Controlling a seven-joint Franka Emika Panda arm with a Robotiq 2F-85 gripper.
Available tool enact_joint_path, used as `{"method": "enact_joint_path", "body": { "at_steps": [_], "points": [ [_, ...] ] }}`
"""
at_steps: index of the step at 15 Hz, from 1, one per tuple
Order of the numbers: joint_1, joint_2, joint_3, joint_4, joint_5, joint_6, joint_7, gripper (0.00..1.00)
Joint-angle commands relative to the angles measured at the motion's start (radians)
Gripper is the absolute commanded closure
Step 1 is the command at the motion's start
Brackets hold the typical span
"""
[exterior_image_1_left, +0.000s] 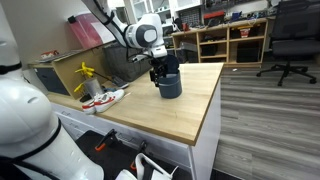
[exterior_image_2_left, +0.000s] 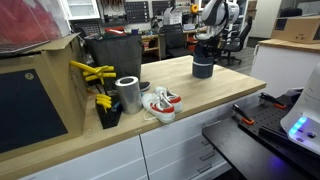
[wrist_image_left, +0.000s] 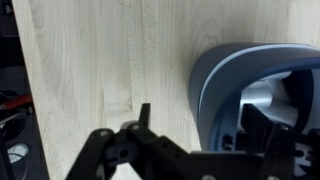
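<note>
A dark blue-grey cup (exterior_image_1_left: 169, 86) stands upright near the far end of the wooden table (exterior_image_1_left: 190, 110); it also shows in the exterior view from the table's other end (exterior_image_2_left: 204, 67). My gripper (exterior_image_1_left: 163, 72) hangs straight down onto it (exterior_image_2_left: 205, 48). In the wrist view the cup (wrist_image_left: 225, 80) fills the right side. The gripper (wrist_image_left: 204, 112) is open and straddles the cup's wall, one finger (wrist_image_left: 145, 112) outside over bare wood and the other finger (wrist_image_left: 265, 120) inside the cup. The jaws stand apart from the wall on both sides.
A pair of white and red shoes (exterior_image_2_left: 160, 103), a metal can (exterior_image_2_left: 128, 94) and yellow-handled tools (exterior_image_2_left: 92, 72) sit at the table's other end beside a brown box (exterior_image_2_left: 110, 52) with a dark panel. An office chair (exterior_image_1_left: 290, 40) stands on the floor beyond the table edge.
</note>
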Motion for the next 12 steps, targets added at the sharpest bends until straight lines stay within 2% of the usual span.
{"method": "enact_joint_path", "body": {
  "at_steps": [1, 3, 8, 12],
  "points": [
    [0.018, -0.018, -0.011, 0.0, -0.013, -0.008, 0.005, 0.0],
    [0.031, -0.032, -0.015, -0.013, -0.05, 0.023, 0.015, 0.0],
    [0.071, -0.081, -0.033, -0.05, -0.249, 0.16, 0.061, 0.0],
    [0.073, -0.124, -0.02, -0.062, -0.279, 0.175, 0.051, 0.0]
  ]
}}
